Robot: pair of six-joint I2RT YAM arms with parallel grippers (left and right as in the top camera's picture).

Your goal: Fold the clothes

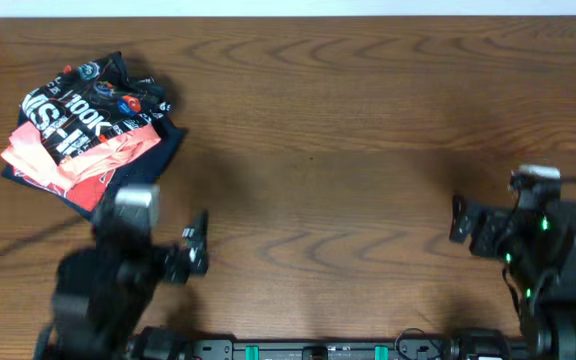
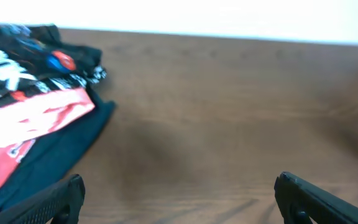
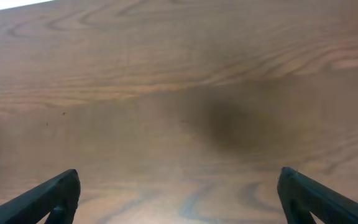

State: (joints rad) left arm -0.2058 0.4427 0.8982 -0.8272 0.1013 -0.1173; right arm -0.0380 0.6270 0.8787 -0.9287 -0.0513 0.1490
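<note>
Black jersey (image 1: pixel 83 100) lies crumpled on top of a stack of folded garments (image 1: pixel 78 172) at the far left of the counter (image 1: pixel 348 130). The overhead view alone shows both arms, near the front edge, only the right one well apart from the pile. Left gripper (image 2: pixel 179 183): jaws apart, holding nothing, and its wrist view catches the pile's right edge. Right gripper (image 3: pixel 179 176): jaws apart (its view takes in counter wood alone)

Left gripper (image 1: pixel 200 243), right gripper (image 1: pixel 458 220) wide open
</note>
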